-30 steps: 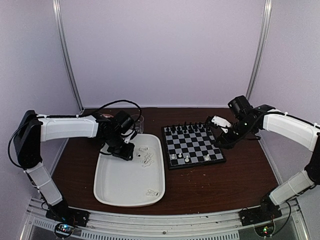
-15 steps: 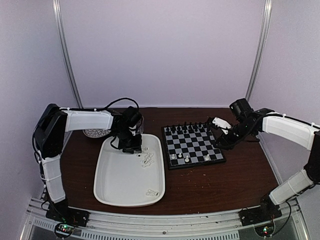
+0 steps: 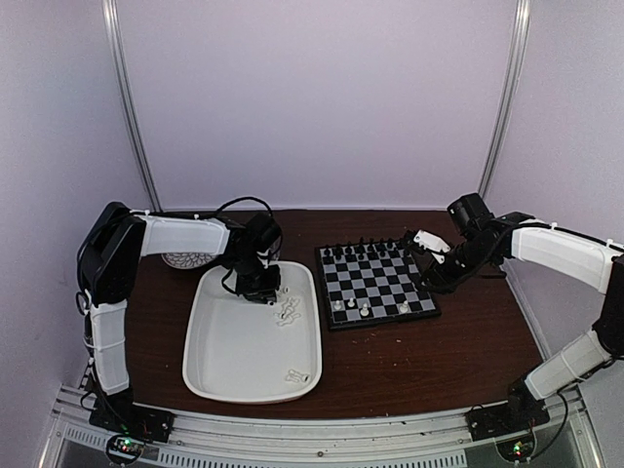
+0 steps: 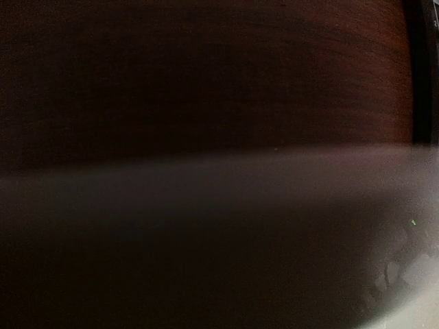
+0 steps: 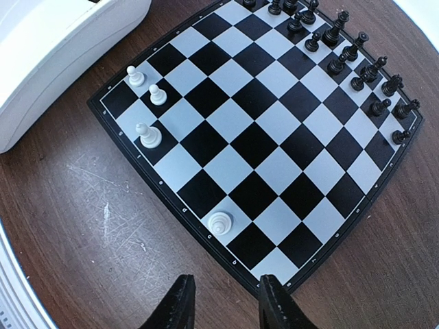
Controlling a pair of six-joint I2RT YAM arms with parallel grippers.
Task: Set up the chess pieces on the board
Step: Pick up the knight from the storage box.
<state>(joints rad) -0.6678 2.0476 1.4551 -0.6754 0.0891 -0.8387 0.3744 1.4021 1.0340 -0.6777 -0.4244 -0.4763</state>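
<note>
Brown table (image 3: 439, 363) bears board (image 3: 380, 280), tray (image 3: 244, 353)

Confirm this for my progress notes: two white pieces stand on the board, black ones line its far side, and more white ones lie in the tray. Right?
Not quite: four white pieces stand on the board, not two; the right wrist view shows them. Black ones do line its far side, and more white ones lie in the tray.
</note>
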